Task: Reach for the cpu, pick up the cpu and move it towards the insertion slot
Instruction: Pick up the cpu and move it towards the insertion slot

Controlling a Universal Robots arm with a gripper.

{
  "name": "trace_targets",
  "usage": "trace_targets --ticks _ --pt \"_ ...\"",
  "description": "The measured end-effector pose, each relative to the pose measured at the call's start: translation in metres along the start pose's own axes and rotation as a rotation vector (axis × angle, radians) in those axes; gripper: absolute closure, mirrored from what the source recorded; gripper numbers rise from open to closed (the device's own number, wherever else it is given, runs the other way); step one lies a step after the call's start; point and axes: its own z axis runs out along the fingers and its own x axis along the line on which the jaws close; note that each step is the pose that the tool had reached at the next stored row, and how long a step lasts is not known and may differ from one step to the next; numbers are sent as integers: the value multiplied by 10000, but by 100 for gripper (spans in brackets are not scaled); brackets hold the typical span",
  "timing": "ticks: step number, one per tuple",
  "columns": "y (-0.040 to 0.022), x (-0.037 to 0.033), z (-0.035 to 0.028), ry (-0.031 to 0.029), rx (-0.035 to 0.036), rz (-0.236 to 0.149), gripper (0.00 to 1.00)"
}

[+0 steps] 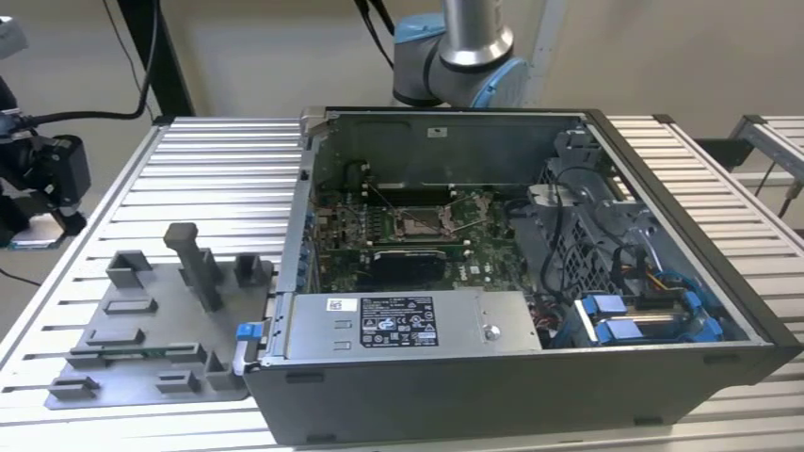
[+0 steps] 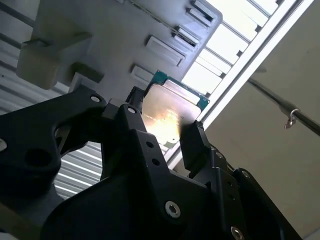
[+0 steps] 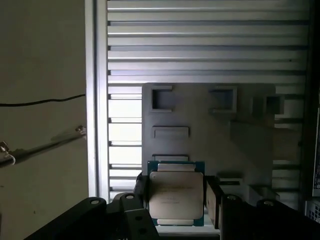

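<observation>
The cpu (image 3: 176,186) is a flat square chip with a pale silvery top and a green edge. My gripper (image 3: 176,197) is shut on it, one black finger against each of two opposite sides. The second wrist view shows the same hold, with the cpu (image 2: 169,111) between the fingers of the gripper (image 2: 164,126). In the exterior view the gripper (image 1: 45,218) hangs at the far left, above the table near its edge, with the cpu (image 1: 34,235) under it. The insertion slot (image 1: 419,223), a silver-framed socket on the green board, lies inside the open computer case (image 1: 653,372).
A grey plastic fixture tray (image 1: 138,363) with upright blocks and recesses lies on the ribbed metal table (image 1: 214,169), between the gripper and the case. The tray (image 3: 215,135) shows behind the held chip in both wrist views. Cables and drive bays fill the case's right side.
</observation>
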Motion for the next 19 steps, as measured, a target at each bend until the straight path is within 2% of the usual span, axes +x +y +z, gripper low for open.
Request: trace_targets --ticks 4,11,19 --pt "0 0 -61 -1 -1 0 100" --pt "0 0 -211 -1 0 -2 100" --pt "2 1 -351 0 0 0 100"
